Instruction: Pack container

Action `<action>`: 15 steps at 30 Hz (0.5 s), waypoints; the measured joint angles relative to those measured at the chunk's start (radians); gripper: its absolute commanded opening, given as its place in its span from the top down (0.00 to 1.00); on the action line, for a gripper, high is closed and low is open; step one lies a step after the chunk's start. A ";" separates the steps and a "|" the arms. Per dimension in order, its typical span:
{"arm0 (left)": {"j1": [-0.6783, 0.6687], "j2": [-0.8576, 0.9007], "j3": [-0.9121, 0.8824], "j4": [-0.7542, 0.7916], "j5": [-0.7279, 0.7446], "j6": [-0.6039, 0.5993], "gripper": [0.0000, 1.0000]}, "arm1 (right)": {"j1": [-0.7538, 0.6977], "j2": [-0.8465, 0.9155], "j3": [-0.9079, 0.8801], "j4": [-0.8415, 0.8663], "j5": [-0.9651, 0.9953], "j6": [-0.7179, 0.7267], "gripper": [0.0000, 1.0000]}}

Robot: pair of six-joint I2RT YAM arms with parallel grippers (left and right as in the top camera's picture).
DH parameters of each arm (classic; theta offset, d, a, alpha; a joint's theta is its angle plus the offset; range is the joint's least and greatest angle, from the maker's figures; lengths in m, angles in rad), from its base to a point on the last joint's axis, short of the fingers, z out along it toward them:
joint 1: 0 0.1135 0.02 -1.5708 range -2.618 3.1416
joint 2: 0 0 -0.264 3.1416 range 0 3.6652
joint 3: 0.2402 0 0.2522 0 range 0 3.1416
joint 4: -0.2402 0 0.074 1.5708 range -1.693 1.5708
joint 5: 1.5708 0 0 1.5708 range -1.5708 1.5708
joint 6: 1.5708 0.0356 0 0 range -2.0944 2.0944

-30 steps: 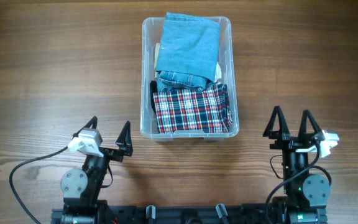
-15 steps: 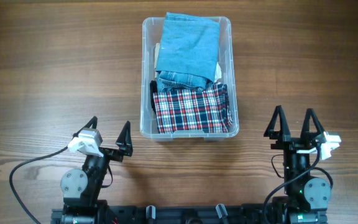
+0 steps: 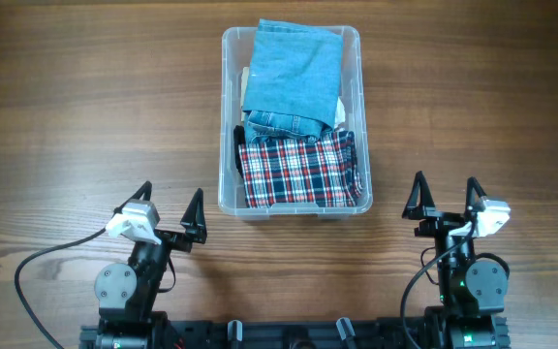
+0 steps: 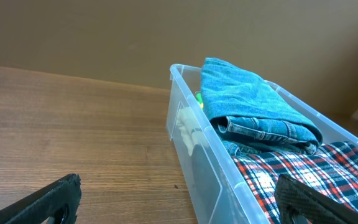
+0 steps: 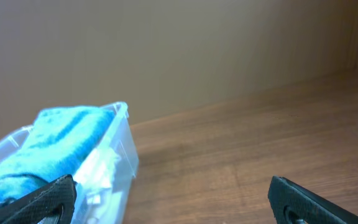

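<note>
While both arms sit low in the frame, the container (image 3: 227, 107) stands at upper centre of the overhead view, with folded jeans (image 3: 294, 73) at its far end and a plaid shirt (image 3: 298, 170) at its near end. The left gripper (image 3: 172, 191) and right gripper (image 3: 445, 181) gape wide, grasping nothing, the left one close beside the bin. Packing looks finished to me. The jeans stand proud of the rim, so a gentle downward press, fingers clear of the walls, would settle them.

Brown wood-grain tabletop (image 3: 85, 116), clear plastic container (image 3: 227, 116) directly on it, grain lengthwise past the container.
</note>
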 measured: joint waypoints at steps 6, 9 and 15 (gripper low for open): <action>0.000 0.000 0.000 0.000 0.000 0.000 0.00 | 0.000 0.000 0.000 -0.004 -0.004 -0.073 0.00; 0.000 0.000 0.000 0.000 0.000 0.000 0.00 | 0.000 0.000 0.000 -0.004 -0.004 -0.084 0.00; 0.000 0.000 0.000 0.000 0.000 0.000 0.00 | 0.000 0.000 0.000 -0.004 -0.008 -0.095 0.00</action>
